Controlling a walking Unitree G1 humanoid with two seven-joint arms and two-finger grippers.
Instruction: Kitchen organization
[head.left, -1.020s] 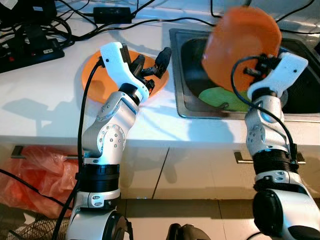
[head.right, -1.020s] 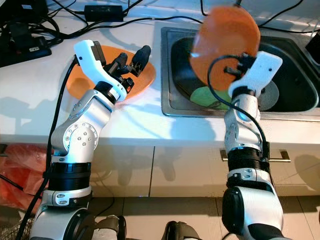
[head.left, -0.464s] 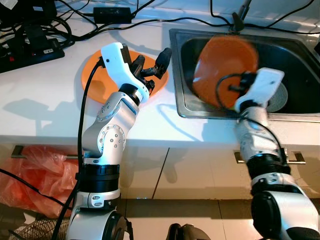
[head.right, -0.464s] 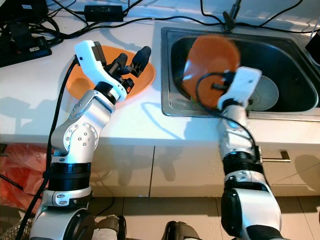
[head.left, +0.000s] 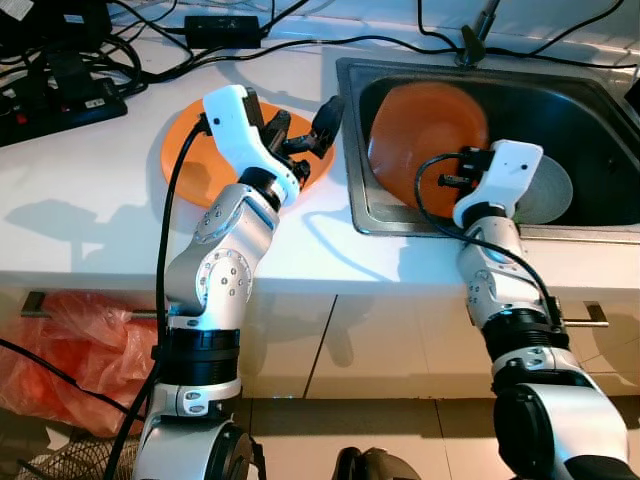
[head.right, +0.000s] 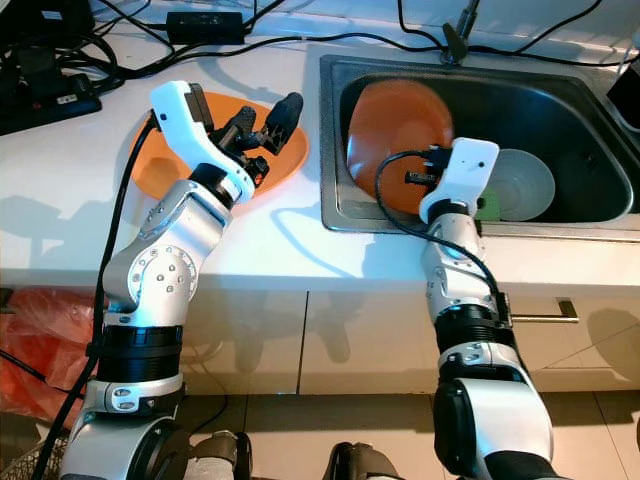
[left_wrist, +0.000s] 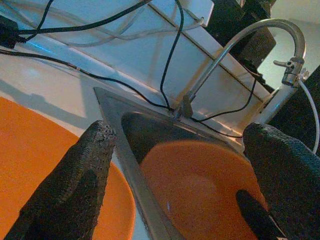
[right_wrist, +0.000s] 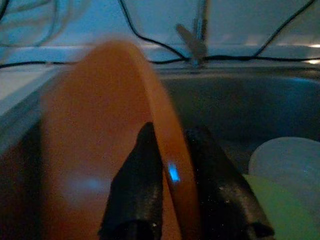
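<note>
the right gripper (right_wrist: 172, 200) is pinching the rim of an orange plate (head.left: 425, 135) between its two black fingers, one finger on each face, and is holding it on edge inside the sink (head.left: 600, 95), toward the sink's nine o'clock wall. the plate is standing nearly upright and leaning a little; whether its lower edge is touching the sink floor i cannot tell. at about three o'clock from it, a pale plate (head.right: 520, 185) and a green plate (right_wrist: 280, 200) are lying in the sink bottom, near but apart from the held one.

the left gripper (head.left: 300, 135) is hovering with its fingers spread wide and gripping nothing, above a second orange plate (head.left: 190, 160) that is lying flat on the white counter (head.left: 80, 200) at nine o'clock of the sink. the faucet (left_wrist: 260, 35) is rising at the sink's twelve o'clock edge, with black cables (head.left: 150, 60) trailing across the counter behind it.

the step in hand looks like lowering the gripped plate into the sink as part of sorting the dishes. the next move is probably calling for keeping the pinch firm on that thin rim, keeping clear of the sink's steel lip at nine o'clock, and staying off the other plates so nothing is knocked.
</note>
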